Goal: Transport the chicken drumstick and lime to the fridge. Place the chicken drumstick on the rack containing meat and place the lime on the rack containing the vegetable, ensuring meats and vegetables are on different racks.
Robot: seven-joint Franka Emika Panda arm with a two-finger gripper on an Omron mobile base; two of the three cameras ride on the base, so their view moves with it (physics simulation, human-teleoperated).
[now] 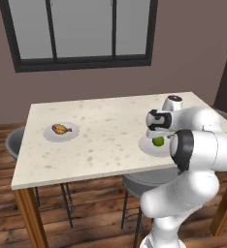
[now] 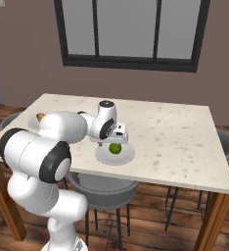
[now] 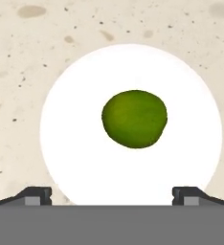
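Green lime (image 3: 134, 118) on white plate, gripper (image 3: 112, 195) above it with jaws wide open, holding nothing.
Lime sits near the middle of a round white plate (image 3: 80, 158) on the speckled beige table (image 1: 105, 131), toward the near edge on the arm's side; also seen in left base view (image 1: 158, 141) and right base view (image 2: 115, 148). Hand view looks straight down, both fingertips (image 3: 36, 195) spread apart either side of the plate's lower rim, not touching the lime. Gripper hangs just over the plate (image 2: 117, 135). Chicken drumstick (image 1: 61, 129) lies on a second white plate (image 1: 72, 135) well apart at the far left of the table. Grey chairs (image 1: 147, 180) tucked under the table, dark-framed window (image 1: 81, 34) behind, wood floor.
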